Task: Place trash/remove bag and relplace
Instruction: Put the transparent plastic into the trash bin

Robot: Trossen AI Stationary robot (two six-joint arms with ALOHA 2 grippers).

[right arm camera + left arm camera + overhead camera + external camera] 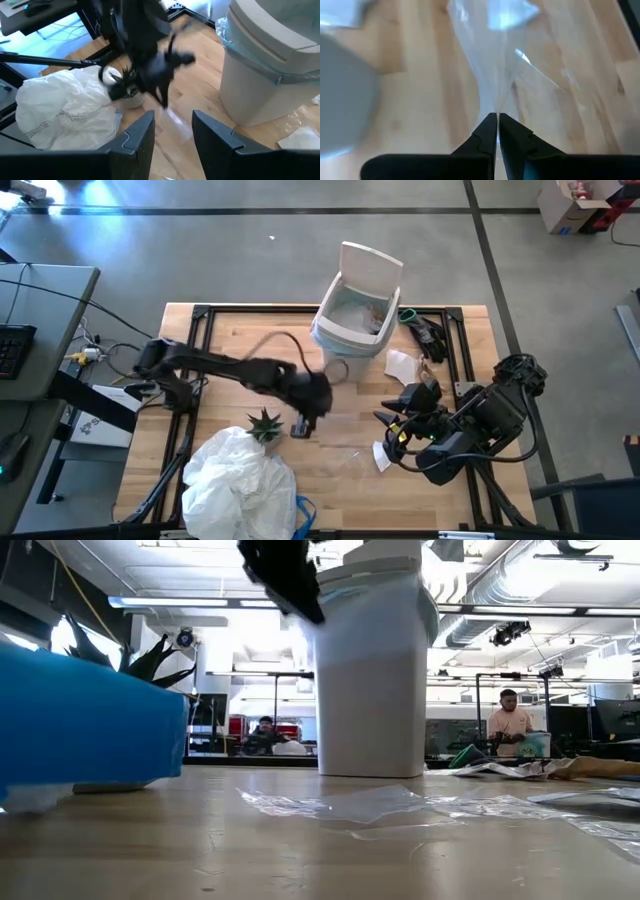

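left gripper [497, 120] is above the table centre beside the white bin [355, 315], fingers pinched together on a clear plastic wrapper [492, 65] lifted off the wood. blue liner bag [250, 55] sits in the bin. right gripper [172, 132] waits at the right side, fingers apart, empty.

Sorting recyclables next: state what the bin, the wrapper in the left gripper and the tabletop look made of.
Bin: probably rigid plastic, smooth opaque white walls with a slight sheen.
Wrapper: thin clear plastic film, see-through and creased, pinched in the shut left gripper.
Tabletop: wood, pale and matte, with visible grain and plank seams; solid or veneer cannot be told.
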